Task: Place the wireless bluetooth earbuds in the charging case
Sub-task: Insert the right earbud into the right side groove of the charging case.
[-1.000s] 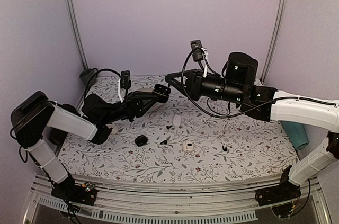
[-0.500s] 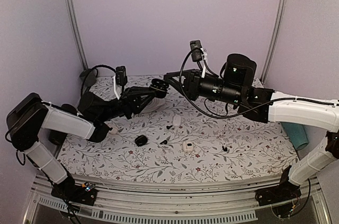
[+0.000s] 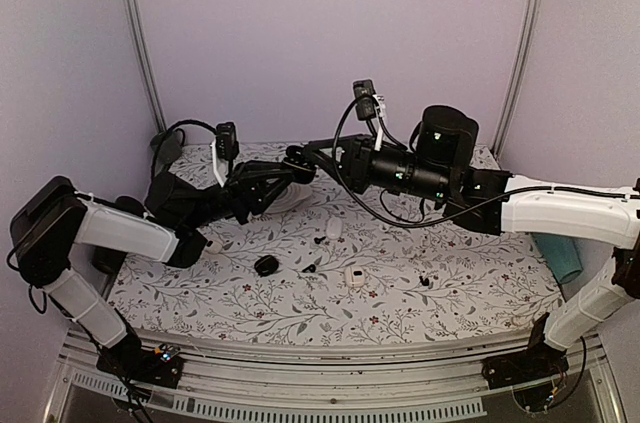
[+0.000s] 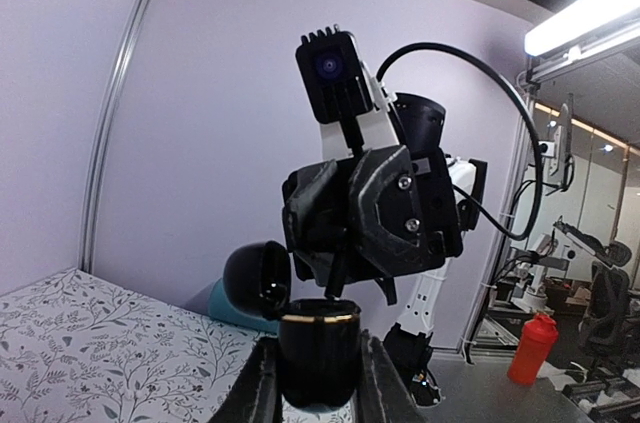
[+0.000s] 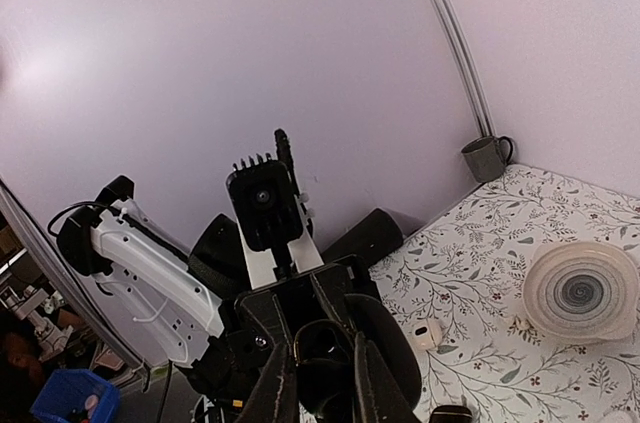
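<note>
In mid-air over the back of the table, my left gripper (image 3: 292,165) is shut on the black charging case (image 4: 318,363). The case has a gold rim and its lid (image 4: 257,278) hangs open to the left. My right gripper (image 3: 316,152) faces it from above, shut on a black earbud (image 4: 336,281) whose stem reaches the case's mouth. In the right wrist view the case's opening (image 5: 322,341) lies just beyond the fingers (image 5: 283,383). Loose black earbuds (image 3: 319,240) (image 3: 309,267) (image 3: 427,283) lie on the floral table.
Two small white cases (image 3: 334,229) (image 3: 354,276) and a black round object (image 3: 266,265) lie mid-table. A white disc (image 5: 580,293) sits below the left gripper. A grey mug (image 5: 487,156) stands at the back left corner, a teal object (image 3: 560,253) at the right edge.
The left gripper has lifted the case up and back. The right gripper has barely moved, and the earbud's stem is now at the case's mouth.
</note>
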Available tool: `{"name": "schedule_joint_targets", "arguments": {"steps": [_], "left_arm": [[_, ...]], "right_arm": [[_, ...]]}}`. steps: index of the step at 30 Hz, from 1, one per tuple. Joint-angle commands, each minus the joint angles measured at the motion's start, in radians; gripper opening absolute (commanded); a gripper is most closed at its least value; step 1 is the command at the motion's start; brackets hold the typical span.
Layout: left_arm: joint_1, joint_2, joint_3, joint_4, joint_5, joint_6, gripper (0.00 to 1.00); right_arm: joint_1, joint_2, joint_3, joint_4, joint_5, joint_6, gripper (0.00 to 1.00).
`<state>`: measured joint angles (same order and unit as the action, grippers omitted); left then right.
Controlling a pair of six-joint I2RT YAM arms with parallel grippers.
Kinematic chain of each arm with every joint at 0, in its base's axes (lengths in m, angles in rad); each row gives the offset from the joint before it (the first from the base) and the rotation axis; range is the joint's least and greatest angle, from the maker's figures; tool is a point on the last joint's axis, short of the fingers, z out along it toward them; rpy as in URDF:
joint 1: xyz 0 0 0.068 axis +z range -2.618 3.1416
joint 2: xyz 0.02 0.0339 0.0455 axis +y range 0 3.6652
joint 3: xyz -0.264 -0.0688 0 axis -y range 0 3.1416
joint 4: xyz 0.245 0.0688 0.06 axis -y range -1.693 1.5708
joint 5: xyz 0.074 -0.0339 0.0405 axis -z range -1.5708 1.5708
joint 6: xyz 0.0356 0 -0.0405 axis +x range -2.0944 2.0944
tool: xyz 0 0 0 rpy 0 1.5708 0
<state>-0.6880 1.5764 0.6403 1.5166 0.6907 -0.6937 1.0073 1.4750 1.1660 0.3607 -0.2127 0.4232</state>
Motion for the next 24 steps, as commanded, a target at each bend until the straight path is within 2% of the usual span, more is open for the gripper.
{"name": "schedule_joint_targets", "arguments": {"steps": [1,24], "left_arm": [[-0.014,-0.040,0.032,0.139,0.007,0.027,0.00],[-0.019,-0.082,0.037,0.099,-0.050,0.081,0.00]], "right_arm": [[0.010,-0.002,-0.022,0.016,0.036,0.001,0.16],[0.033,0.019,-0.002,-0.029,0.063,-0.027,0.18]]}}
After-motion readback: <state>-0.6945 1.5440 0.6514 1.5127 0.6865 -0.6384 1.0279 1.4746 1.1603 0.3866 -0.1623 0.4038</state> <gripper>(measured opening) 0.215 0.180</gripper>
